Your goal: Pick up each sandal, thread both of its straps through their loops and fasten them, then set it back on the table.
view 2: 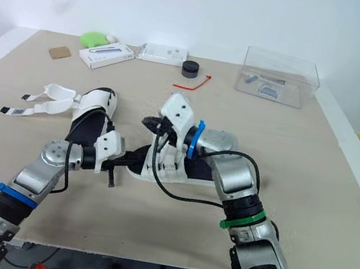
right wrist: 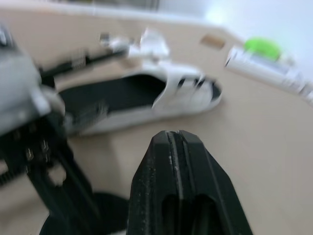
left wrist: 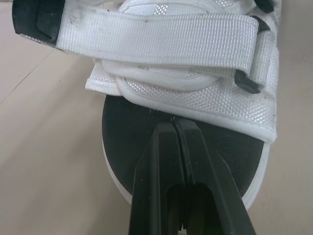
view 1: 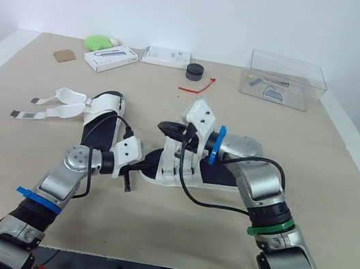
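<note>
the near sandal (left wrist: 195,93) is being shown lying flat at the table's middle, its webbing strap (left wrist: 161,34) already lying across the upper. the left gripper (left wrist: 175,122), fingers pressed together and empty, is being rested at the black footbed, and the right gripper (right wrist: 171,134), likewise closed on nothing, is being held just above the sandal. the second sandal (view 1: 104,104) is being shown to the robot's left, its two straps (view 1: 69,95) splayed loose. both are being judged light, with limp webbing over a stiffer sole. the sole's edge is being suggested for holding, the strap tip for threading. the table (view 1: 18,149) is being seen as pale and flat, with boxes (view 1: 113,58) and a clear tub (view 1: 286,80) before a white wall (view 1: 188,5).
</note>
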